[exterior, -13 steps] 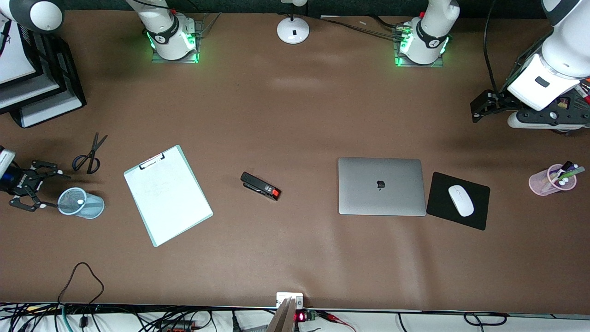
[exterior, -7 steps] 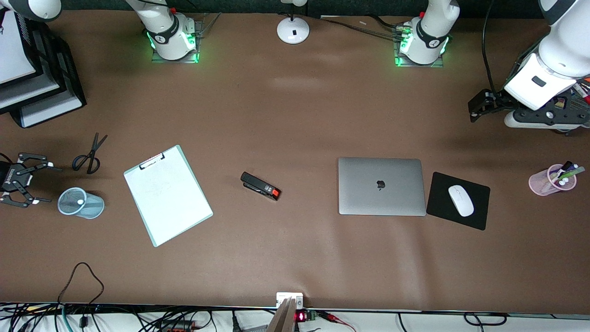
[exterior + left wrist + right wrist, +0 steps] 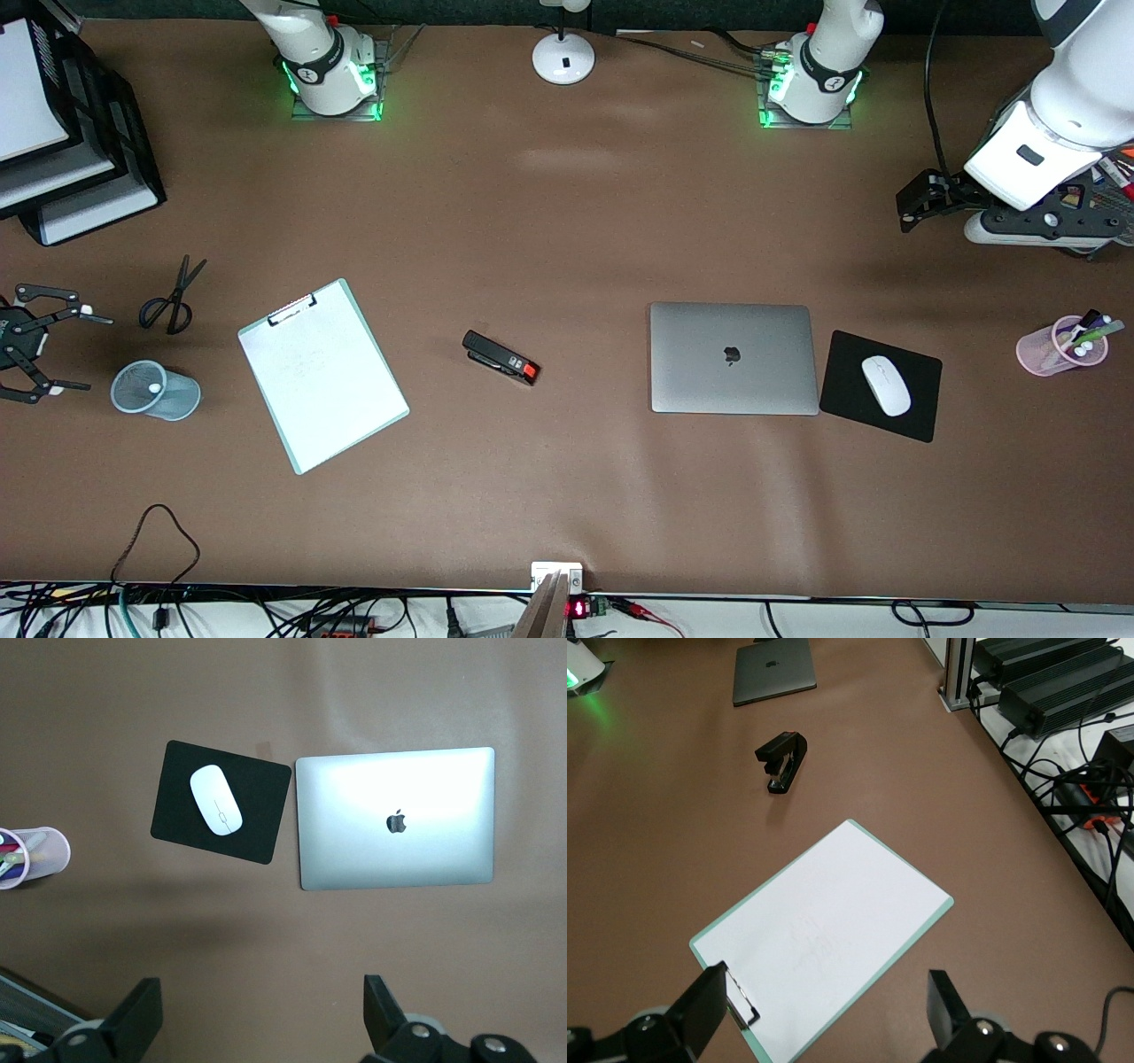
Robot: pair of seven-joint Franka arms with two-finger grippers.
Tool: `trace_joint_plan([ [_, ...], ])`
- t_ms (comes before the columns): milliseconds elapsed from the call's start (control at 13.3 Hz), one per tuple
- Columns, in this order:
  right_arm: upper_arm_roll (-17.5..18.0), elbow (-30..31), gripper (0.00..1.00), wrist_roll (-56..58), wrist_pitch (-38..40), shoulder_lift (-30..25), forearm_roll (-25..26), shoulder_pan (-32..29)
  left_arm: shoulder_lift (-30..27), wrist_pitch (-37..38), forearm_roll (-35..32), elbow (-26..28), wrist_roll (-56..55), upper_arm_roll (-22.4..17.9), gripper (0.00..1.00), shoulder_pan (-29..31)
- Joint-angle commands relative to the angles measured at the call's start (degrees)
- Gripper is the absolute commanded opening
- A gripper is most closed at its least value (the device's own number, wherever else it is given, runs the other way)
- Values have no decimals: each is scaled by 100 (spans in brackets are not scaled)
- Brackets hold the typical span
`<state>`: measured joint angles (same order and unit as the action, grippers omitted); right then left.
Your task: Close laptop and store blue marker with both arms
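Laptop (image 3: 733, 358) lies shut, well apart from both open grippers.

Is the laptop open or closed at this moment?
Closed. The laptop lies flat on the table, its lid with the dark logo facing up; no keys or screen show.
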<state>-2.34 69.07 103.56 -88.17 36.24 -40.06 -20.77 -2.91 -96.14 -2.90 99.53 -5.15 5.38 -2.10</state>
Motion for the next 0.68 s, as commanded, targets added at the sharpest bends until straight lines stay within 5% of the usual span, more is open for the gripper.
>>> trace_joint_plan([
  [0,-12,37,100,-528,37,-204,182,309,1,130,105,-100,84,-55,100,-54],
  [603,-21,756,100,-2934,-261,-1285,1464,1337,1,130,105,-109,84,-55,100,-54],
])
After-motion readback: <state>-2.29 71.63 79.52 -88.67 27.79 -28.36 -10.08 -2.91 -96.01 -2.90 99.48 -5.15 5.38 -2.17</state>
